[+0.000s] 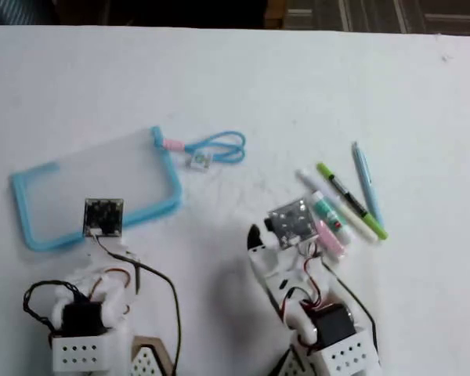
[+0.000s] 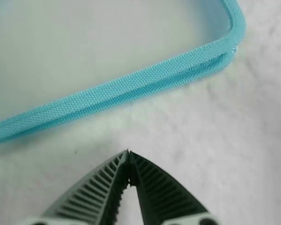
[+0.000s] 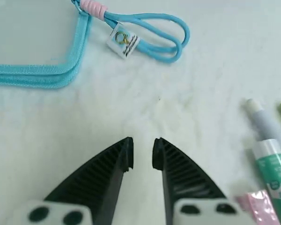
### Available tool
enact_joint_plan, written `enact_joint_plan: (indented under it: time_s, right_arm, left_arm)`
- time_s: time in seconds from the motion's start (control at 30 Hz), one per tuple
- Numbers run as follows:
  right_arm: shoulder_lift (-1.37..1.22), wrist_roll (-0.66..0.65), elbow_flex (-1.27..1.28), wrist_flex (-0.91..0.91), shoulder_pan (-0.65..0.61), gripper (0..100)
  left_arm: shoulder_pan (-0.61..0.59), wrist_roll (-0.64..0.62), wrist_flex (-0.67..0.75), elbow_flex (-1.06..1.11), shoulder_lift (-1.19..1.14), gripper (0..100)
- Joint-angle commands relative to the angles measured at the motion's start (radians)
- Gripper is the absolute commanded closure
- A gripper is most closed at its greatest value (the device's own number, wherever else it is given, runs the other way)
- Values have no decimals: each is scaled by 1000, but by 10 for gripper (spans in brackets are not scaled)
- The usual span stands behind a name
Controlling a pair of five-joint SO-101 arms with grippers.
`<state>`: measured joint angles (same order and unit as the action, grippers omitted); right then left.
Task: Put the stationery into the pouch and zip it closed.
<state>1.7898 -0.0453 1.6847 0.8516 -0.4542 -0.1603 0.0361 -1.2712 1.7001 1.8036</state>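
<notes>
The white tabletop (image 1: 243, 78) carries the blue-edged pouch (image 1: 94, 176) lying flat before the left arm, its blue cord loop (image 1: 219, 147) trailing beside one corner. Well apart from it, by the right arm, lie a green marker (image 1: 352, 202), a blue pen (image 1: 366, 184) and a green-labelled tube (image 1: 329, 213). The left claw (image 2: 128, 161) is clenched on nothing, just beside the pouch's trim; the right claw (image 3: 143, 154) stands slightly parted and empty, near the tube.
</notes>
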Motion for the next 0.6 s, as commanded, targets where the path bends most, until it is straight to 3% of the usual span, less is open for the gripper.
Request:
enact_joint_plan:
  time_s: [0.0, 0.37, 0.57]
  right_arm:
    - [7, -14, -21, -48, -7, 914]
    - [-13, -12, -370, -58, -1, 915]
    - [-289, -12, -678, -58, -5, 915]
  left_arm:
    - [8, -2, -3, -6, -2, 976]
    - [8, -2, -3, -6, -2, 976]
    - [8, -2, -3, -6, -2, 976]
